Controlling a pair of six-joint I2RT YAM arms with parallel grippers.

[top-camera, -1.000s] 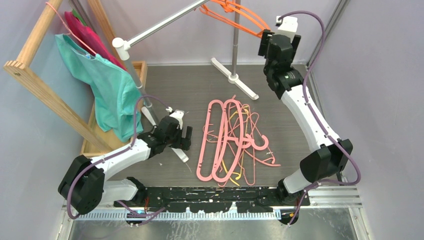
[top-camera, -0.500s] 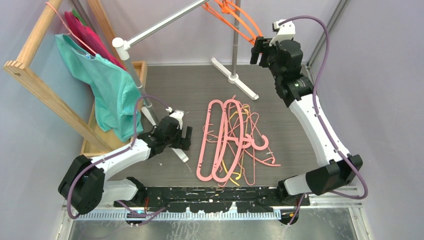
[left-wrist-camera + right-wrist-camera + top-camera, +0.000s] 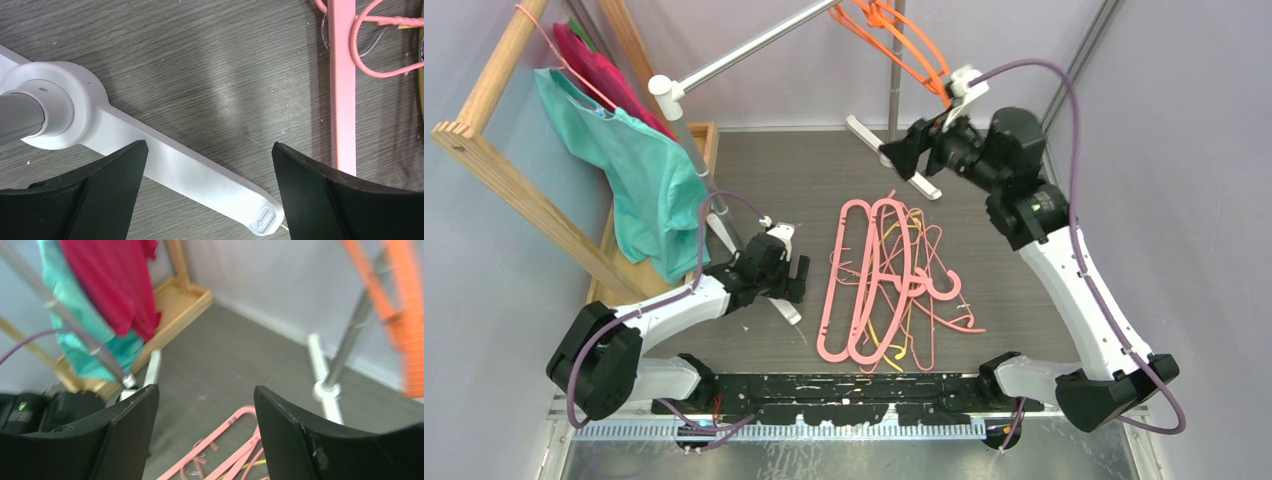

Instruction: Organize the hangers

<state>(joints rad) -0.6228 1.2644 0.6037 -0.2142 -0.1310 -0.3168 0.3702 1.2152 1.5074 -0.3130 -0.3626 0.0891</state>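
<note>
The loose hangers lie in a tangled heap on the grey floor at the centre of the top view. A few orange hangers hang on the rail at the top edge.

We judge them all light. The thick pink ones look stiff enough to lift by a straight side bar. The thin ones look springy and likely to drag their neighbours along by the hooks. The outer thick pink hanger, on the heap's left, looks to us like the easiest hold.

The left gripper hovers spread and empty just left of the heap. The right gripper, likewise spread and empty, is high in the frame near the rack's post.

Only the left wrist view shows a thin pink hook crossing a pink bar, with the white rack foot at lower left. The right wrist view is blurred.
</note>
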